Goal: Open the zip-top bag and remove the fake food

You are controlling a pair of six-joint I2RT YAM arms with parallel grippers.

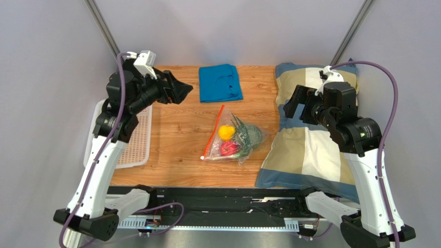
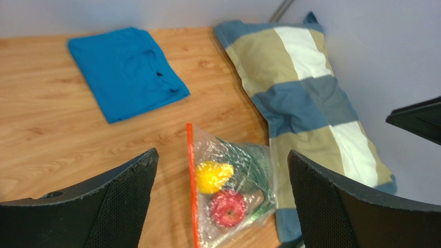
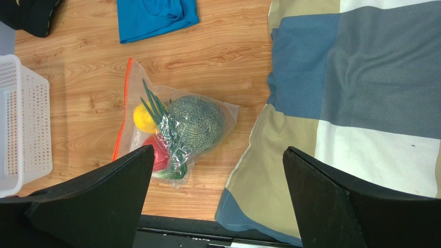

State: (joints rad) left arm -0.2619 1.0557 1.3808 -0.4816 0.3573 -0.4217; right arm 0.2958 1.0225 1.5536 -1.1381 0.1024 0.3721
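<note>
The zip-top bag (image 1: 235, 139) lies flat mid-table, its orange-red zip strip (image 1: 213, 132) along its left edge and the white slider (image 1: 202, 157) at the near end. Inside are the fake food pieces: a yellow fruit (image 1: 225, 132), a red fruit (image 1: 228, 149) and a grey-green leafy ball (image 1: 251, 134). My left gripper (image 1: 181, 90) is open and empty, raised at the back left, away from the bag. My right gripper (image 1: 290, 106) is open and empty above the pillow, right of the bag. The bag also shows in the left wrist view (image 2: 233, 191) and the right wrist view (image 3: 176, 129).
A folded blue cloth (image 1: 220, 82) lies at the back centre. A checked pillow (image 1: 310, 139) covers the table's right side, just short of the bag's right edge. A white perforated basket (image 1: 137, 139) sits at the left edge.
</note>
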